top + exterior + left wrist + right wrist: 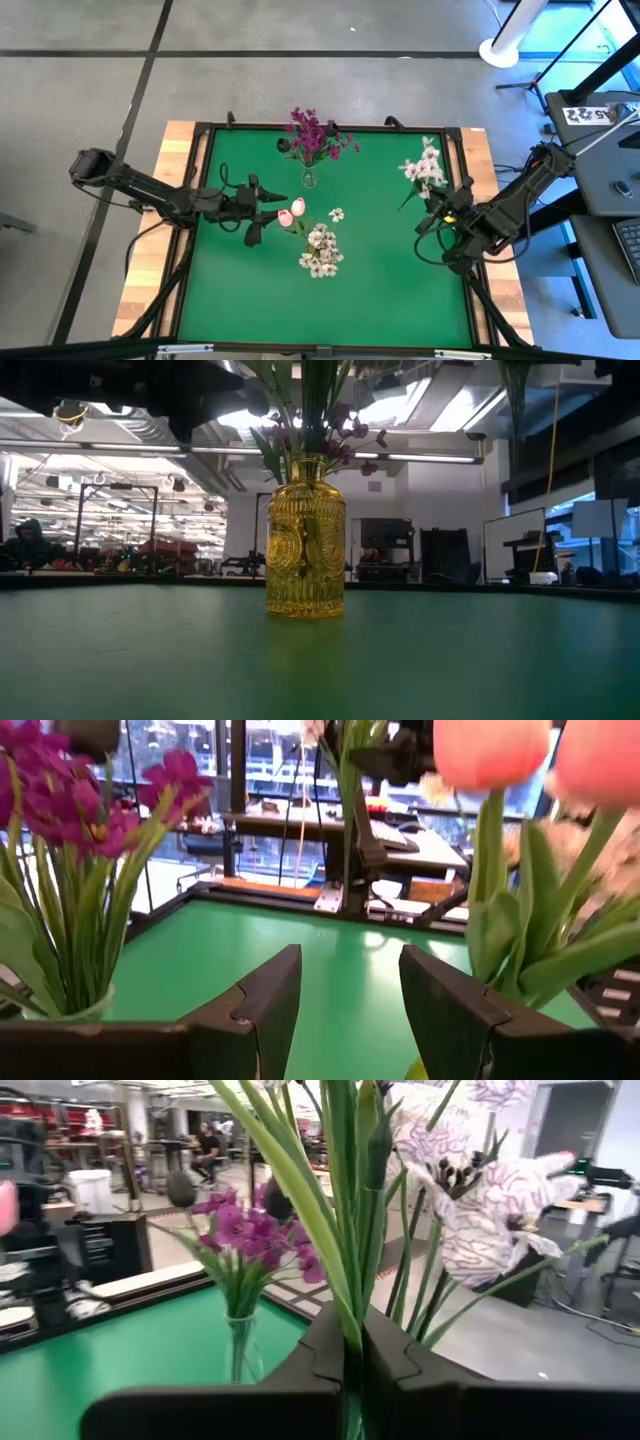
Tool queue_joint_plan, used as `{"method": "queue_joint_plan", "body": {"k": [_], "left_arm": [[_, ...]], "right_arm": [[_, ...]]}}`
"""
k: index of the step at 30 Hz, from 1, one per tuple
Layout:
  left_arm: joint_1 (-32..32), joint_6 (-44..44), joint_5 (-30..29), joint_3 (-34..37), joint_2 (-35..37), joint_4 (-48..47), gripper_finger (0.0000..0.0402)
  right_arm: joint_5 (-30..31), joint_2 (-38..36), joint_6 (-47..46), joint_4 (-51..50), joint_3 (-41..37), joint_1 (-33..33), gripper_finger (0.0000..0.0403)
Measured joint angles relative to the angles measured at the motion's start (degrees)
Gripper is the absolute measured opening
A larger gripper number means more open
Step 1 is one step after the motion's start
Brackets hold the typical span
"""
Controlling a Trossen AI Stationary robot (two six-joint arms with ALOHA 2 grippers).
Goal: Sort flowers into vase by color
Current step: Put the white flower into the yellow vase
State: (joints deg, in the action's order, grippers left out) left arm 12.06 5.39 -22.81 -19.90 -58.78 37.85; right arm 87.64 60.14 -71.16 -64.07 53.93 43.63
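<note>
Left end effector (283, 201) is reaching over the middle of the green surface (380, 290), its fingers (262, 1005) standing apart and holding nothing; green mat is showing in the gap between them in the left wrist view. It is pointing just beside the pink tulip buds (292, 211).

The tulips are standing in the yellow glass vase (306, 538) near centre, alongside a spray of small white blossoms (321, 251). One white blossom (337, 214) is standing out from the bunch on its own stem.

Magenta-purple flowers (315, 134) are sitting upright in a clear vase (309, 179) toward the far edge, centre.

Right end effector (352, 1370) is hovering near the right edge of the surface, fingers closed tight on the green stems of a white-flowered spray (424, 168), whose blooms are pointing upward.
</note>
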Motion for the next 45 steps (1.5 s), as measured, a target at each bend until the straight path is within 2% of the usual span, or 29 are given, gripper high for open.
{"method": "queue_joint_plan", "body": {"k": [4,10,12,21,26,30,33,35,40,45], "left_arm": [[0.0,0.0,0.0,0.0,1.9,-0.2,0.0167],[0.0,0.0,-0.2,0.0,2.7,-2.1,0.0167],[0.0,0.0,-0.2,0.0,2.7,-2.4,0.0167],[0.0,0.2,-0.2,0.0,2.7,-2.9,0.0167],[0.0,-0.1,-0.2,0.0,2.7,-3.3,0.0167],[0.0,-2.1,-0.5,0.0,2.7,-3.9,0.0167],[0.0,-4.3,-2.8,0.0,2.8,-4.8,0.0167],[-0.2,-5.7,-5.4,0.0,3.3,-6.1,0.0167],[-3.1,-7.6,-7.5,0.0,5.8,-8.3,0.0167],[-9.2,-7.2,-7.3,-0.1,8.3,-12.1,0.0167]], "right_arm": [[-0.8,0.2,0.9,2.5,0.0,-2.3,0.0007],[-10.2,1.1,17.9,17.8,0.0,-5.3,0.0004],[-14.9,1.6,26.4,25.1,0.0,-7.2,0.0004],[-43.9,4.0,59.3,52.9,0.0,-17.7,0.0006],[-54.0,4.0,73.5,62.5,-0.2,-23.7,0.0007],[-62.4,4.0,81.3,73.9,-1.5,-29.2,0.0007],[-72.2,4.7,85.2,81.1,-2.9,-33.6,0.0007],[-76.5,5.3,86.2,83.6,-3.3,-36.2,0.0007],[-82.0,7.6,86.2,88.1,-3.4,-42.1,0.0007],[-88.1,10.8,86.3,94.4,-3.4,-46.9,0.0007]]}}
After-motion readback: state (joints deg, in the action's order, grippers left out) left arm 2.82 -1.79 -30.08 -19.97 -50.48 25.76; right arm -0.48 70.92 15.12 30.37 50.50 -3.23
